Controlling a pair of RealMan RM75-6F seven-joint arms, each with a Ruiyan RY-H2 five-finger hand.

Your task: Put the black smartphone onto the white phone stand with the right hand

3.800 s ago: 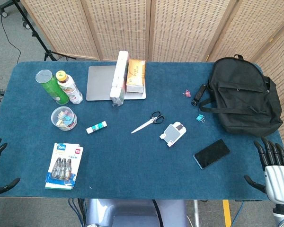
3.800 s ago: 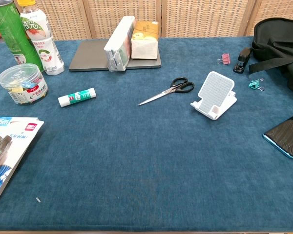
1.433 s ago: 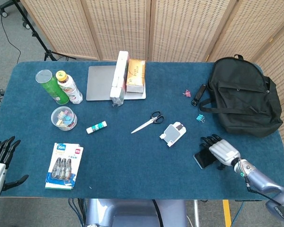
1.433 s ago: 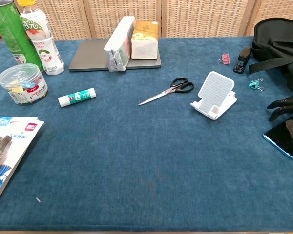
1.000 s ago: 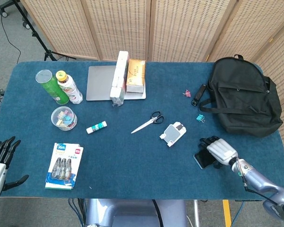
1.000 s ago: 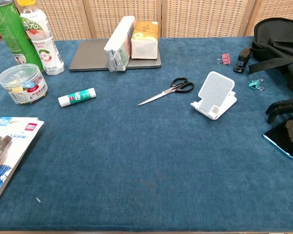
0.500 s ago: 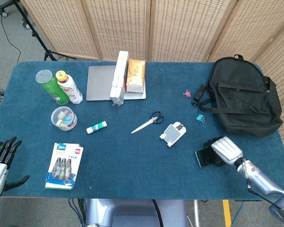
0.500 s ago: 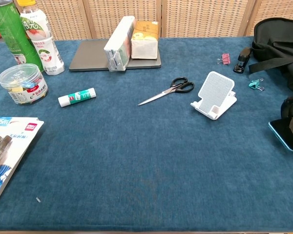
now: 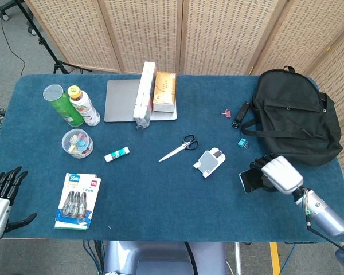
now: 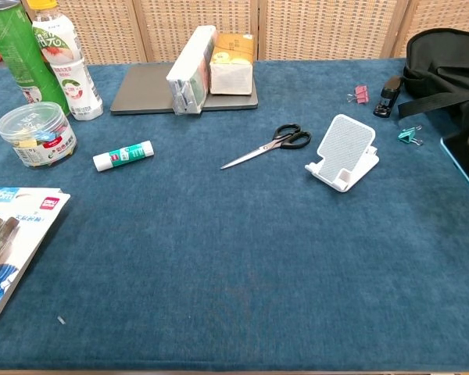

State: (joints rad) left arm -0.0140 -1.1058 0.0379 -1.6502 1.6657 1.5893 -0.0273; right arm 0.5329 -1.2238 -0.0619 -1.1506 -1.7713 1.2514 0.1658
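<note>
My right hand grips the black smartphone and holds it lifted off the cloth, right of the white phone stand. In the chest view only the phone's edge shows at the right border, raised above the table, with the stand to its left. The stand sits unoccupied on the blue cloth, tilted, with its lip toward the front. My left hand hangs open off the table's front left corner, holding nothing.
A black backpack fills the back right. Scissors lie left of the stand; a teal clip and a pink clip lie behind it. Further left are a glue stick, a clip jar, bottles, boxes and a packet.
My right hand closed around the phone and raised it from the cloth, drawing it slightly back and right. The left hand sank a little and moved slightly right.
</note>
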